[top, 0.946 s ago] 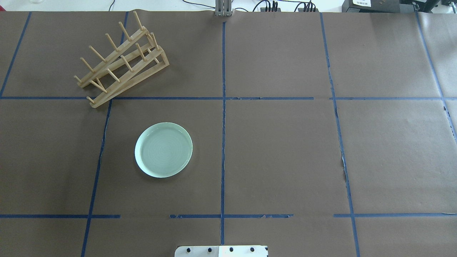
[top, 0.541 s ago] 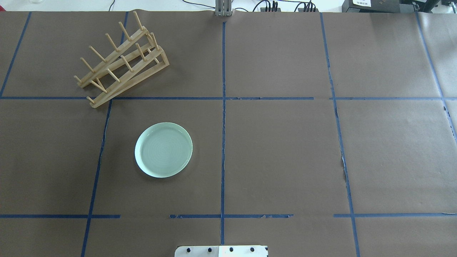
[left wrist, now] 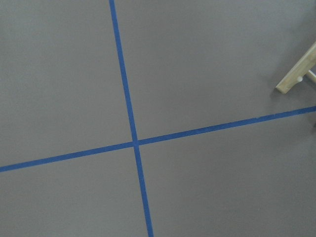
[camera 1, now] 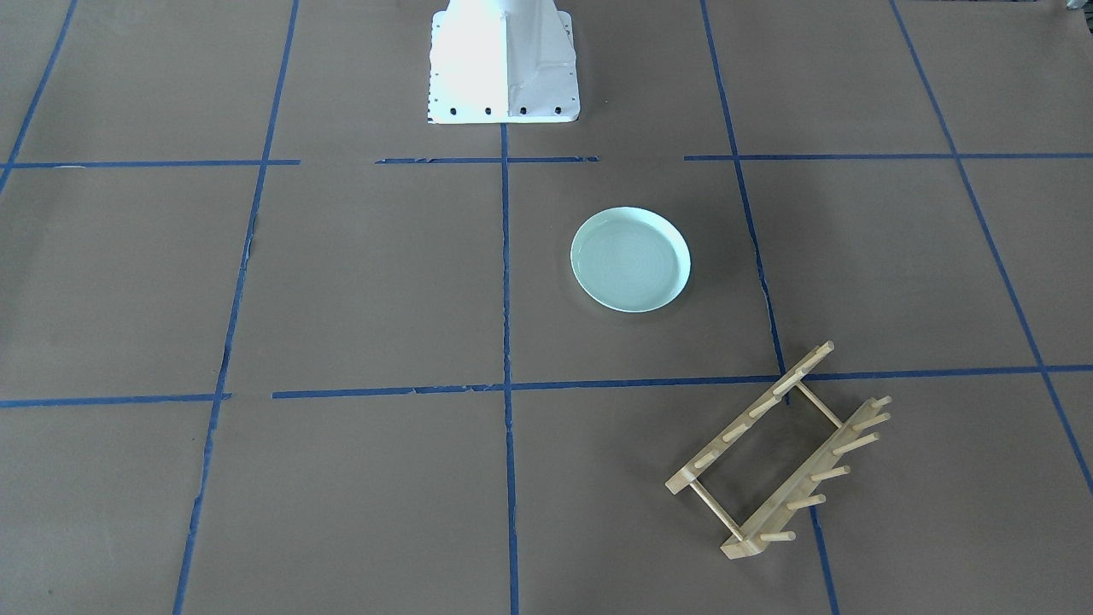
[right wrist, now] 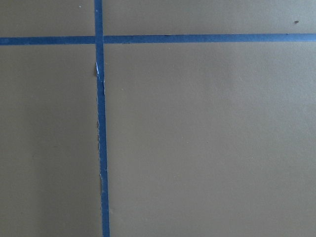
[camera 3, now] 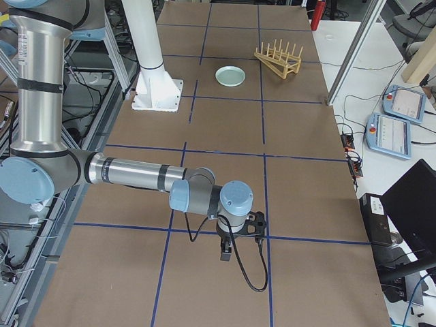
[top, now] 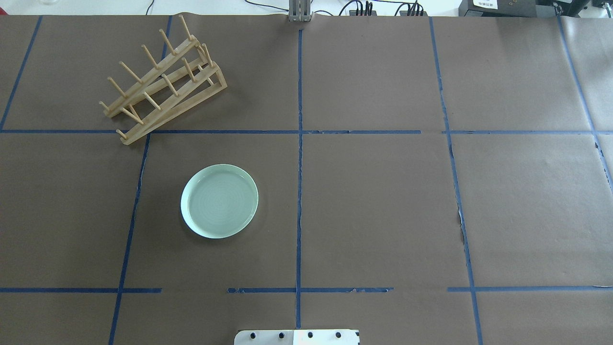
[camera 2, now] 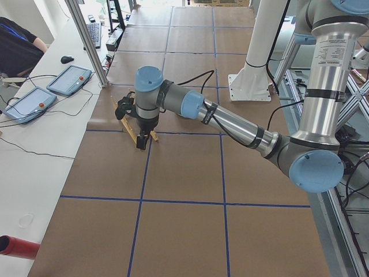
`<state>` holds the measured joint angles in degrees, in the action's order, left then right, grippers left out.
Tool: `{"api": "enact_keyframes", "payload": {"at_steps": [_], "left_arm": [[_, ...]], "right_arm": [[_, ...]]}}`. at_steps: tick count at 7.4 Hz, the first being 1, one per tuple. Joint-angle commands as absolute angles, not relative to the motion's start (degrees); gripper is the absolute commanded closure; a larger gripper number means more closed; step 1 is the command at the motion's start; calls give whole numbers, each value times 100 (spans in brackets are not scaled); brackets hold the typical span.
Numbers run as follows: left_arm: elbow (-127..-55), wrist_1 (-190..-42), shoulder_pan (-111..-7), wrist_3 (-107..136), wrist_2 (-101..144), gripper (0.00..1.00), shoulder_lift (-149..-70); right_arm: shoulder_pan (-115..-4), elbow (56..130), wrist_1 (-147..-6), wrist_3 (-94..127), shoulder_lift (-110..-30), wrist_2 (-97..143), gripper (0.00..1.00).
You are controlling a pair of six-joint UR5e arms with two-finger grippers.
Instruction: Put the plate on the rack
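The pale mint-green plate (top: 219, 201) lies flat on the brown paper, on my left half of the table; it also shows in the front view (camera 1: 630, 259) and the right side view (camera 3: 230, 75). The wooden rack (top: 158, 120) stands beyond it at the far left, empty, also in the front view (camera 1: 803, 483) and the right side view (camera 3: 278, 60). My left gripper (camera 2: 141, 140) hangs above the table and hides most of the rack in the left side view; one rack end (left wrist: 296, 79) shows in its wrist view. My right gripper (camera 3: 228, 251) hangs over the table's right end. I cannot tell whether either is open or shut.
My white base (camera 1: 504, 60) stands at the near middle edge. Blue tape lines (top: 299, 143) divide the brown paper into squares. Tablets (camera 2: 69, 79) and cables lie on the side bench, where an operator (camera 2: 17, 40) sits.
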<state>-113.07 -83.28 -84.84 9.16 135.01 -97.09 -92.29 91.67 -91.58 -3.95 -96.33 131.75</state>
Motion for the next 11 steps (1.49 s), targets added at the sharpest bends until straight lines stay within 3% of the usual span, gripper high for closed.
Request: {"api": "enact_keyframes", "payload": {"at_steps": [1, 6, 11], "left_arm": [[-11759, -8323, -7660, 2444, 13465, 0, -10271], [-11716, -8314, -5217, 5848, 11977, 0, -11837], [-10057, -8856, -3228, 7565, 10716, 0, -12621]], "right_arm": [[-9229, 9167, -9158, -396, -9633, 13175, 0], [-9229, 9167, -9158, -396, -9633, 13175, 0], [-9229, 9167, -9158, -396, -9633, 13175, 0]]}}
